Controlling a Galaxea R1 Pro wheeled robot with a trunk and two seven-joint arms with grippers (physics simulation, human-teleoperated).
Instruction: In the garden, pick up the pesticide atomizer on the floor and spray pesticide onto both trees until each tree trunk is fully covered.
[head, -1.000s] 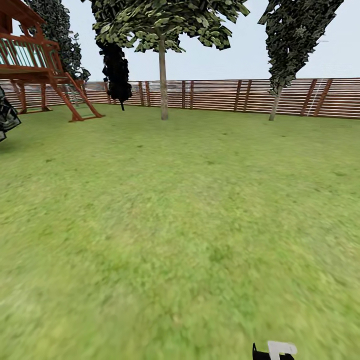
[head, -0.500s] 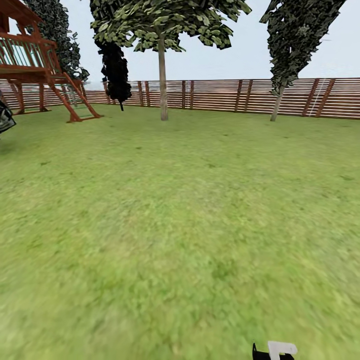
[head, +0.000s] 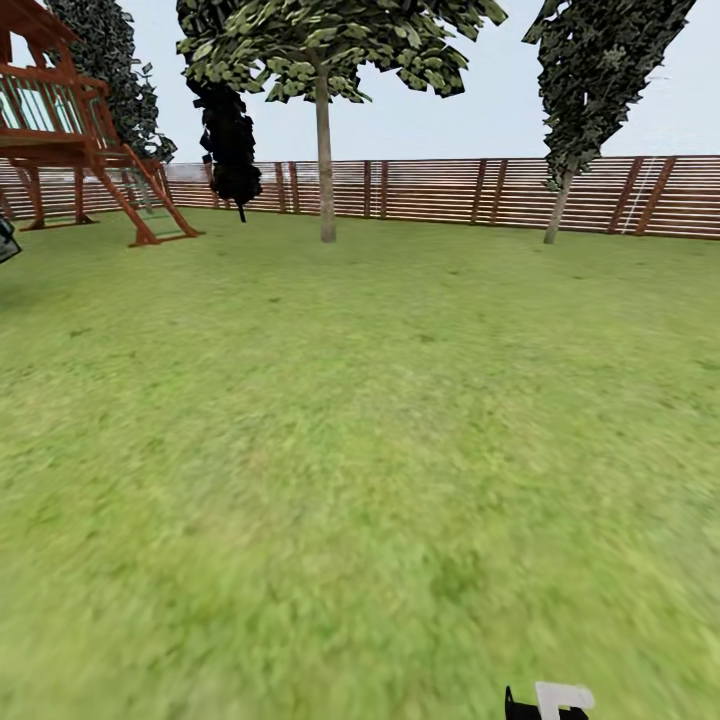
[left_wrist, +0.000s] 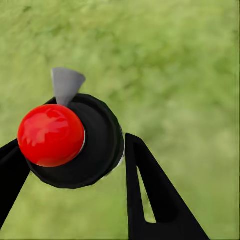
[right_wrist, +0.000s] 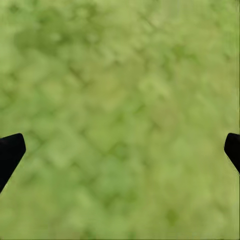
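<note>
Left wrist view: left pincer (left_wrist: 75, 165) gripping pesticide atomizer (left_wrist: 75, 142), red cap facing camera, grey nozzle angling out over grass. Tree trunk (head: 325, 165) standing far off at 12 o'clock by fence (head: 450, 190). Right pincer (right_wrist: 120, 150) hanging wide, empty.

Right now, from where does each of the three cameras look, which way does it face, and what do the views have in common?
Head view: from the robot's head, facing forward across the lawn to a pale-trunked tree and the slat fence; a black-and-white part of the robot shows at the lower edge.
Left wrist view: near the left gripper, facing down at grass; its fingers close on the atomizer, seen from above.
Right wrist view: near the right gripper, facing down at grass; its fingertips stand wide apart.
Shared: all three show the grass.
</note>
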